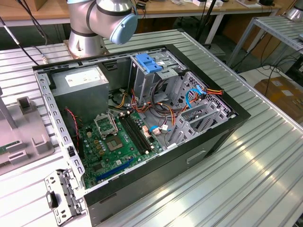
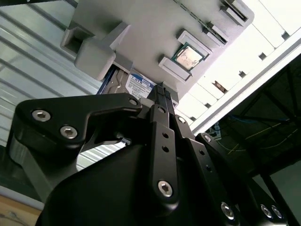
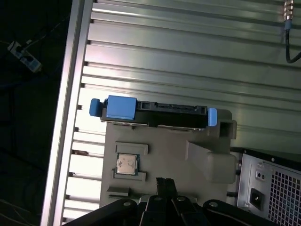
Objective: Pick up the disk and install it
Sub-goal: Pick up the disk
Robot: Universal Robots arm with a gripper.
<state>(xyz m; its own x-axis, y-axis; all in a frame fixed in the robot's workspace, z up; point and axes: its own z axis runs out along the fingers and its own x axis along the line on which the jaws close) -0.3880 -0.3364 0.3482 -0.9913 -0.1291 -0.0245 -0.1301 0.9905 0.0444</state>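
The disk (image 3: pixel 155 114) stands on its edge in a slot of a grey holder (image 3: pixel 164 155), with its blue carrier frame (image 3: pixel 121 108) showing along the edge and at both ends. In the second wrist view its white label with a blue band (image 2: pixel 139 84) peeks out under the holder (image 2: pixel 141 33). My gripper (image 3: pixel 165 181) hovers over the holder, a short way from the disk and not touching it. Its black fingers (image 2: pixel 162 94) are shut together with nothing between them.
A processor chip (image 3: pixel 127 165) sits in a pocket of the holder. The open computer case (image 1: pixel 222 130) lies on the ribbed metal table (image 1: pixel 246 179), with a drive cage with a blue latch (image 1: pixel 148 63), a power-supply box (image 1: pixel 80 78) and a green motherboard (image 1: pixel 113 142). The arm's base (image 1: pixel 90 33) stands behind it.
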